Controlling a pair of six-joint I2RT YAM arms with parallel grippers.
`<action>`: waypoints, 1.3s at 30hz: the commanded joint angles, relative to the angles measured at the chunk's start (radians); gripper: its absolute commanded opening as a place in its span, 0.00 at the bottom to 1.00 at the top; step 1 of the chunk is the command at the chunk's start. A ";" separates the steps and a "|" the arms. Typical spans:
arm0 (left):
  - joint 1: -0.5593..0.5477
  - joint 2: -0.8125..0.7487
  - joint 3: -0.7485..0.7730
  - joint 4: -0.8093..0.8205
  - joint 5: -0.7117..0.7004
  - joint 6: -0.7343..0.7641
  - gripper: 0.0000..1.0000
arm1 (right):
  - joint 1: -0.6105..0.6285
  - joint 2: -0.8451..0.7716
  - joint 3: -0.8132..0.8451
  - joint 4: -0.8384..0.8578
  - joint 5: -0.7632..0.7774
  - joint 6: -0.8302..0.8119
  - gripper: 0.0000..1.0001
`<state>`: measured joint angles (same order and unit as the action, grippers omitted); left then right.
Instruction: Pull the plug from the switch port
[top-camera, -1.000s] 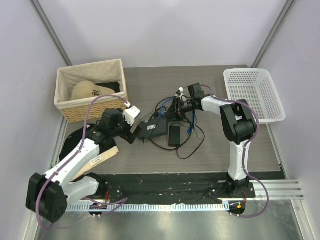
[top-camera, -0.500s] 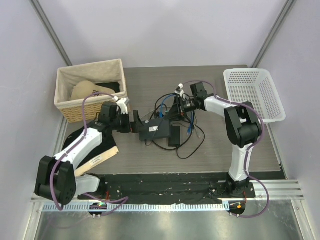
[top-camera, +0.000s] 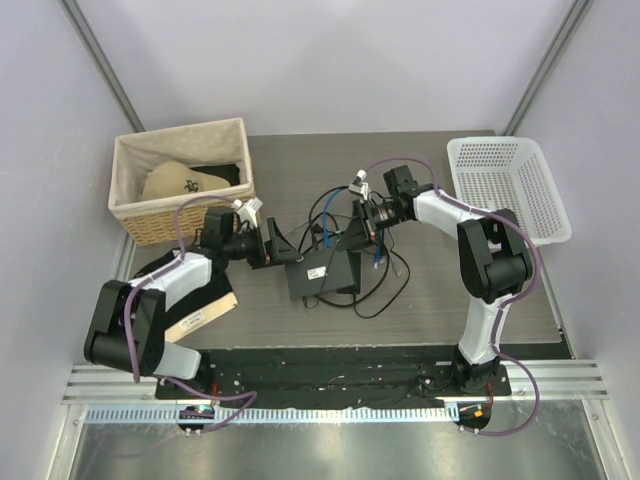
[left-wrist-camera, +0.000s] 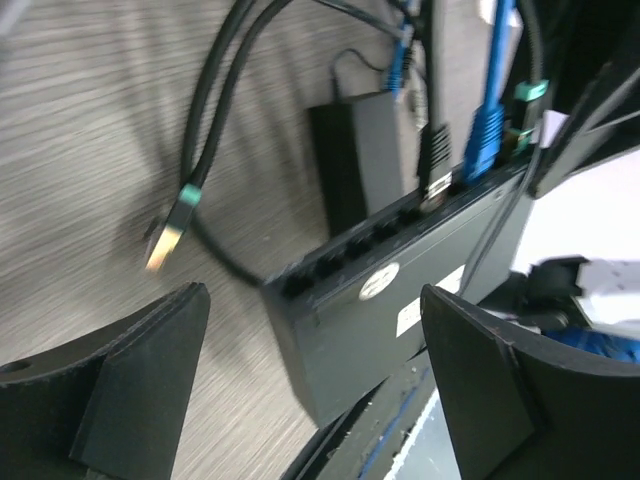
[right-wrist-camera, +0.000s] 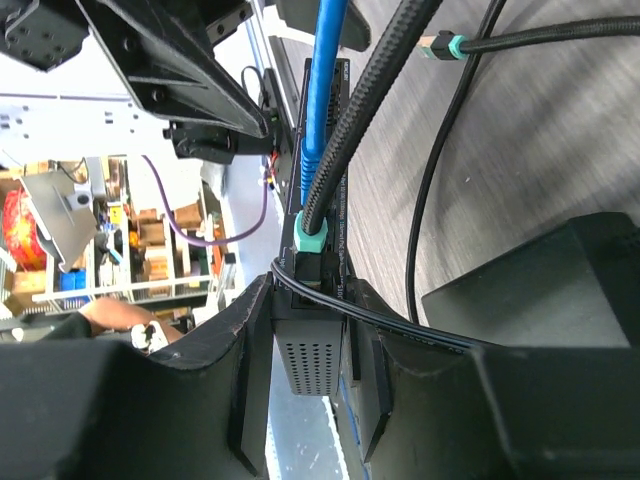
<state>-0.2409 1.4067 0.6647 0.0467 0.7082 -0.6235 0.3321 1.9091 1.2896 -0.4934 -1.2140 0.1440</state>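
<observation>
Plainly unfinished: the blue plug (left-wrist-camera: 484, 140) sits in the switch port (left-wrist-camera: 462, 178), at the middle of the desk (top-camera: 420, 300).
The right end effector (right-wrist-camera: 315, 292) is part-closed on the switch's (left-wrist-camera: 340, 350) end. The left end effector (left-wrist-camera: 315, 300) gapes wide astride its other end, gripping nothing. Pulling the plug out is left. The white label (left-wrist-camera: 438, 298) and oval logo (left-wrist-camera: 378, 285) blur beyond reading.

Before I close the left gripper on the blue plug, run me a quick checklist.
1. Blue plug seated in the switch: ok.
2. Right gripper clamped on the switch end: ok.
3. Left gripper open: ok.
4. Left gripper centred on the blue plug: not ok, the plug sits off to one side, beyond the fingers.
5. Black plug out of the way: not ok, it sits right beside the blue plug.
</observation>
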 joint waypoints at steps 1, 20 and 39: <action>-0.018 0.043 0.006 0.160 0.146 -0.038 0.89 | 0.018 -0.073 0.017 -0.025 -0.131 -0.031 0.01; -0.057 0.070 0.006 0.127 0.410 0.017 0.71 | 0.005 0.011 0.109 -0.013 -0.151 0.039 0.02; -0.087 0.207 0.122 -0.001 0.467 0.153 0.19 | 0.002 0.053 0.083 0.058 -0.153 0.083 0.19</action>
<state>-0.3183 1.5784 0.6971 0.0109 1.1229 -0.4667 0.3294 1.9724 1.3693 -0.4438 -1.3109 0.1684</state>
